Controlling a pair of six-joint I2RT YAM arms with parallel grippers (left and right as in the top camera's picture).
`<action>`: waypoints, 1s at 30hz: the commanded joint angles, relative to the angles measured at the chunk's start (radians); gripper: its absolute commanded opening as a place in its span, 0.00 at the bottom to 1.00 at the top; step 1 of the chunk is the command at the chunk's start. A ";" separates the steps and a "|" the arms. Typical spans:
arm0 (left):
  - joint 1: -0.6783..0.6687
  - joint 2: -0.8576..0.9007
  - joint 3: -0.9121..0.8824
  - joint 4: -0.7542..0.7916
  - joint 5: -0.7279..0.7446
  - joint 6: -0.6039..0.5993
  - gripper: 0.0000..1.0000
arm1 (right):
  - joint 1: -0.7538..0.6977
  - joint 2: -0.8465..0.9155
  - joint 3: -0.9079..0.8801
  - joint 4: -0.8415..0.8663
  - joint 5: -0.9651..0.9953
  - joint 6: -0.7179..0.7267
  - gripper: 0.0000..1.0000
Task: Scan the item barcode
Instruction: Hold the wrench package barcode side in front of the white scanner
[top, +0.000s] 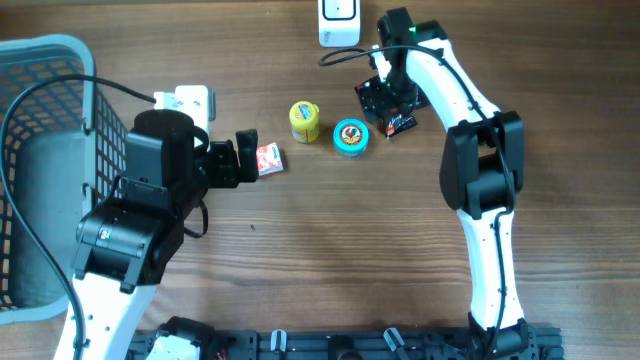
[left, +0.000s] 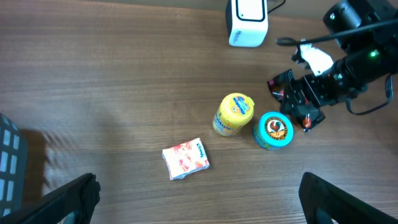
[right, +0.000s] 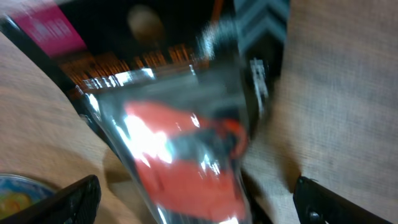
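Note:
A shiny black packet with red print (top: 392, 112) (right: 186, 149) lies on the table at the back right. My right gripper (top: 391, 92) (right: 199, 208) hangs over it, open, with the packet between its wide-spread fingers and touching neither; this view is blurred. The white barcode scanner (top: 339, 22) (left: 247, 22) stands at the table's far edge. My left gripper (top: 248, 158) (left: 199, 205) is open and holds nothing, just left of a small red-and-white packet (top: 269, 159) (left: 185, 159). The left wrist view also shows the black packet (left: 298, 99) under the right arm.
A yellow jar (top: 304, 121) (left: 232, 114) and a round blue tin (top: 351, 136) (left: 273, 130) sit side by side between the two packets. A blue plastic basket (top: 40, 70) fills the left edge.

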 joint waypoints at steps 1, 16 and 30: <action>0.006 0.000 0.020 0.001 -0.016 -0.005 1.00 | 0.014 0.028 0.014 0.026 -0.016 -0.021 1.00; 0.006 0.000 0.020 0.000 -0.017 -0.005 1.00 | 0.023 0.029 0.014 0.014 -0.016 -0.016 0.46; 0.006 0.000 0.020 0.001 -0.017 -0.005 1.00 | 0.024 0.029 0.025 0.047 -0.016 -0.009 0.36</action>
